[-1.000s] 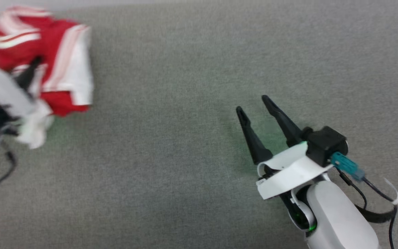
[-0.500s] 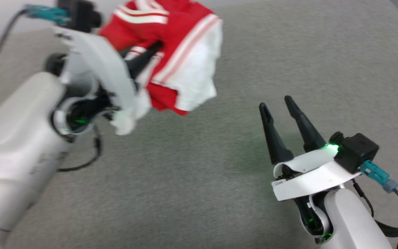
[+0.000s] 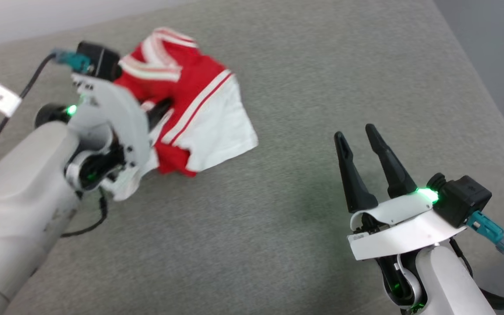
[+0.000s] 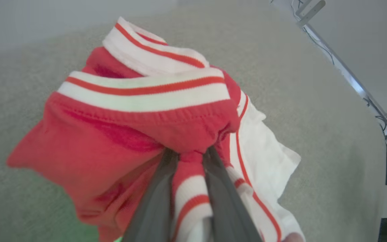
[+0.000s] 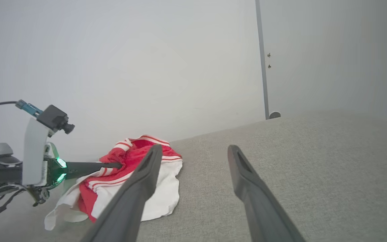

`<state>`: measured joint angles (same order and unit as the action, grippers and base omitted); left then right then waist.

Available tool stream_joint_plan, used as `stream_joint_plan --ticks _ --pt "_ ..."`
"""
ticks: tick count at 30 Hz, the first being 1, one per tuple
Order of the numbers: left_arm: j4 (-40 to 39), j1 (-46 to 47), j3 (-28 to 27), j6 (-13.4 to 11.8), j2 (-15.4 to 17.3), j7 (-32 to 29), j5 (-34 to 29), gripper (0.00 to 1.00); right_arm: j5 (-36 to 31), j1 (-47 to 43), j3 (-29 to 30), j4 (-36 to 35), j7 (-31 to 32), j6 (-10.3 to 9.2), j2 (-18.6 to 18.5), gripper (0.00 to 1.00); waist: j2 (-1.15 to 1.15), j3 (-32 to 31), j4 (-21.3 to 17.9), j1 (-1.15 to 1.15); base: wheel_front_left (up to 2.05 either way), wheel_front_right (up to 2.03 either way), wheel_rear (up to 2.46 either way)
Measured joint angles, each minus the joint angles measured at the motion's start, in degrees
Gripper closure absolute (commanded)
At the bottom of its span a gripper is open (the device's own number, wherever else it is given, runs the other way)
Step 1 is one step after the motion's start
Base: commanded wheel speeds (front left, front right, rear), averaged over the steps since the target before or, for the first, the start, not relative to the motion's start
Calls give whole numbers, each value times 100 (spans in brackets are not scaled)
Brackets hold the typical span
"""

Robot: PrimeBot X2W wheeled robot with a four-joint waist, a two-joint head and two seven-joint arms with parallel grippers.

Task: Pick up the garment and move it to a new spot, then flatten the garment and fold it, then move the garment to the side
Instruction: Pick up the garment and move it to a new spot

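The left gripper (image 4: 191,155) pinches the bunched garment (image 3: 204,118) in its jaws; the right gripper (image 3: 354,132) is spread and empty. It seems best to lower the cloth fully onto the grey surface (image 3: 256,245), then release.

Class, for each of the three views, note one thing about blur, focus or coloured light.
Head view: the left tool and the garment look slightly smeared, the right tool sharp, its green lamp tinting the grey surface. Left wrist view: the near fingers are soft. Right wrist view: its fingers blur; the garment is clearer.
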<state>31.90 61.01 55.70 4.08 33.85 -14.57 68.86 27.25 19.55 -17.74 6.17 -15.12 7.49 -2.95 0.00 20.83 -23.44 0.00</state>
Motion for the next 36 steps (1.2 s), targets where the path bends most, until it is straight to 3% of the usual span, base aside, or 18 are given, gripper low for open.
stream_joint_plan --ticks 11,17,22,23,25,26,27,36 --pt "716 413 1165 338 74 -220 -1321 100 120 -23 -41 -191 0 0 0 0 0 210 -305 0 0 0 0" --pt "926 600 1349 398 38 -641 -1386 100 281 -22 -160 -300 0 0 0 0 0 384 -467 0 0 0 0" --pt "697 681 1394 400 215 -858 -1284 100 307 -24 -158 -352 0 0 -1 0 0 539 -573 0 0 0 0" --pt "645 688 1395 400 243 -858 -1267 89 307 -24 -142 -354 0 0 -1 0 0 564 -582 0 0 0 0" --pt "583 706 1407 399 258 -839 -1213 57 288 -26 -99 -338 0 0 -2 0 0 584 -564 0 0 0 0" --pt "553 714 1435 399 259 -767 -1243 8 263 -26 -90 -323 0 0 -1 0 0 587 -542 0 0 0 0" --pt "543 715 1463 399 256 -633 -1269 0 221 -26 -90 -294 0 0 0 0 0 587 -514 0 0 0 0" --pt "543 620 1454 348 -136 614 -857 0 -372 105 111 234 0 0 8 0 0 393 4 0 0 0 0"
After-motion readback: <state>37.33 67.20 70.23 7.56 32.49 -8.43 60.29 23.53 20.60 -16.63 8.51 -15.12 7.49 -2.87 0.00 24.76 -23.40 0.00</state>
